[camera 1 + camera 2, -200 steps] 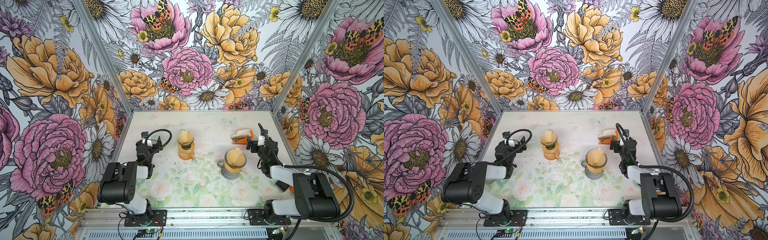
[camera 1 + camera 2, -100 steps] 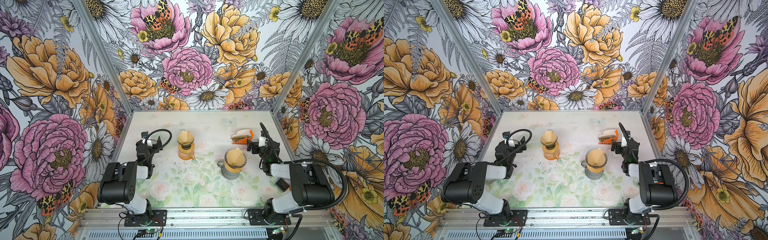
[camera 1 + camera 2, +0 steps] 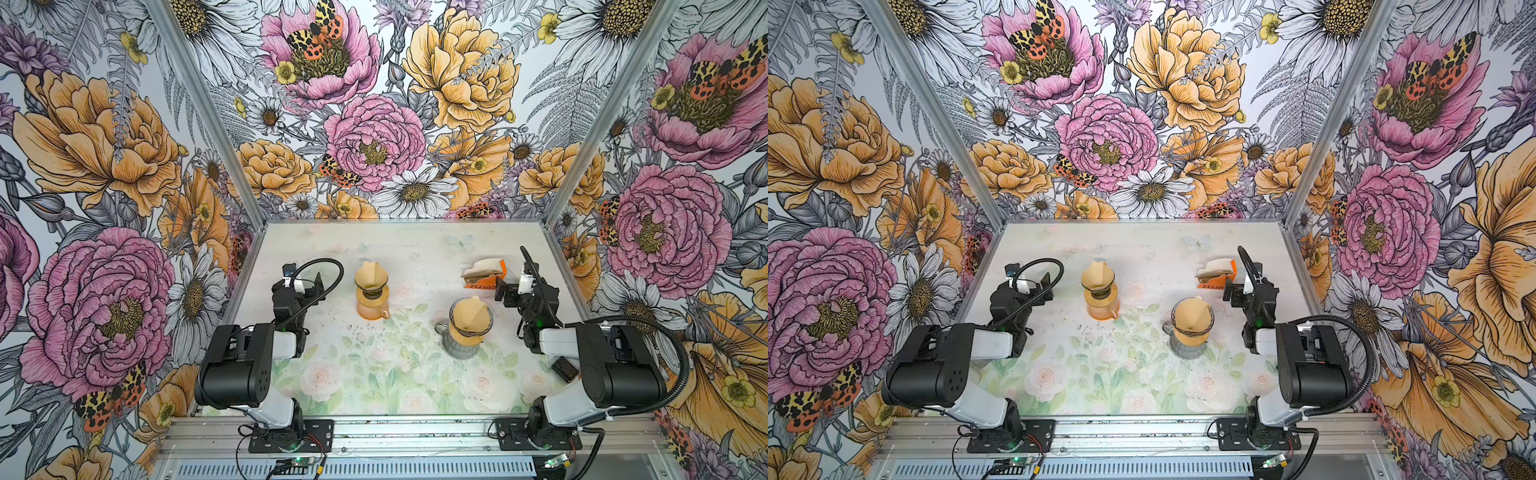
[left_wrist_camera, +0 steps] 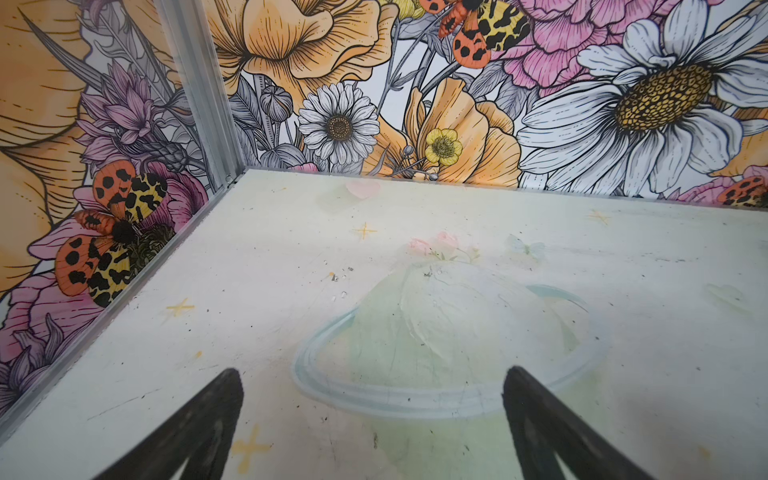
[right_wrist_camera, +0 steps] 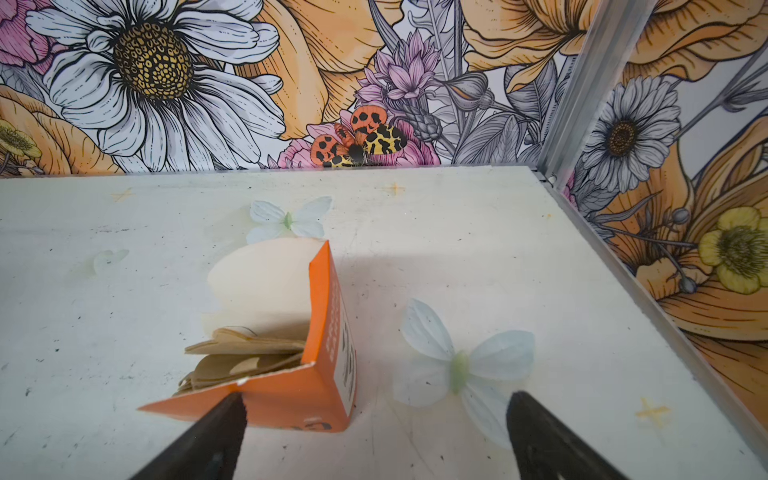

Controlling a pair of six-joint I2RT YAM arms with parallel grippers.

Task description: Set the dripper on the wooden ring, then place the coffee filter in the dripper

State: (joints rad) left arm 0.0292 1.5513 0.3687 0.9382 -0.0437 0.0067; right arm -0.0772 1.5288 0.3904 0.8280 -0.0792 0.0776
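Tabletop (image 4: 623,257): matt printed sheet, scuffed, speckled with dark grit. Filter box (image 5: 291,397): orange cardboard, smooth with a slight sheen, ragged torn edge at the opening. Filter stack (image 5: 245,349) inside: thin brown paper, matt (one pale cream sheet on top). Coffee filter (image 3: 371,274) over the amber carafe (image 3: 372,309): same tan paper. The carafe is see-through and glossy. Frame post (image 5: 582,83): bare brushed metal. Arm shell (image 3: 237,374): matt black plastic. Right gripper (image 5: 374,436) fingers (image 5: 208,440): matt black, finely ribbed edge.
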